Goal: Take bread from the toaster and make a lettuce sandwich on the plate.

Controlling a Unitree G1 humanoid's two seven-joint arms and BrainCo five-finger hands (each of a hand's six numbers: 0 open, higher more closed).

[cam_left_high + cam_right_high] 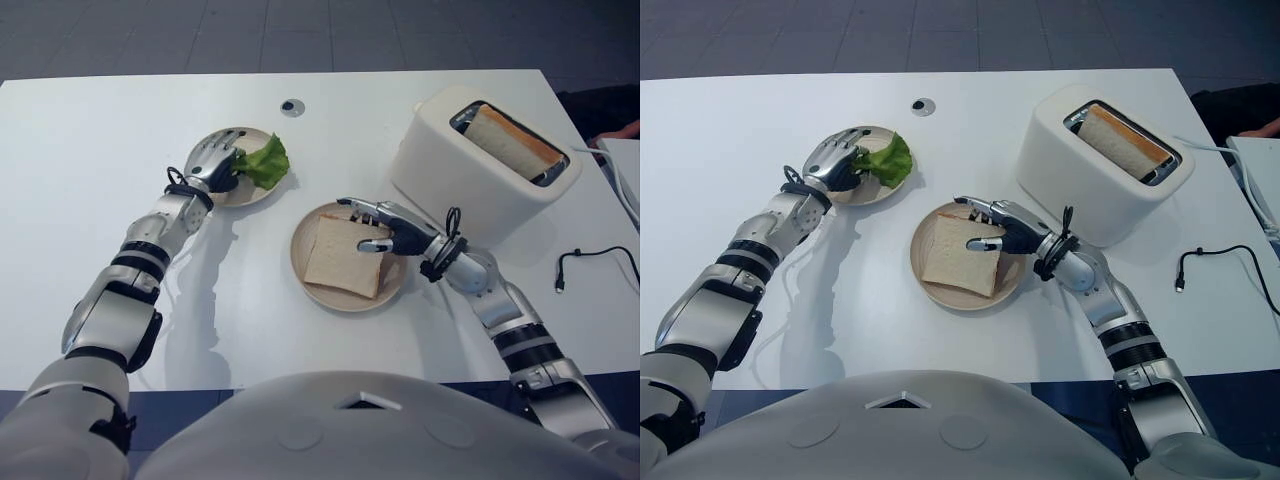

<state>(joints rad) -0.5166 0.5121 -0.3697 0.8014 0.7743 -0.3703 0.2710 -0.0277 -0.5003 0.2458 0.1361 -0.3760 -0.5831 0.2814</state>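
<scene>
A green lettuce leaf (268,160) is held over a small beige plate (243,194) at the back left. My left hand (212,160) rests over that plate with its fingers curled on the leaf's left end. A bread slice (340,262) lies flat on the larger beige plate (299,250) in the middle. My right hand (395,228) hovers at that slice's far right edge, fingers spread and holding nothing. The cream toaster (450,190) stands behind the right hand with a second slice (510,140) sticking up from its slot.
A black cable (590,255) lies on the white table to the right of the toaster. A small dark round object (291,104) sits near the table's back edge. A white item (625,170) stands at the far right edge.
</scene>
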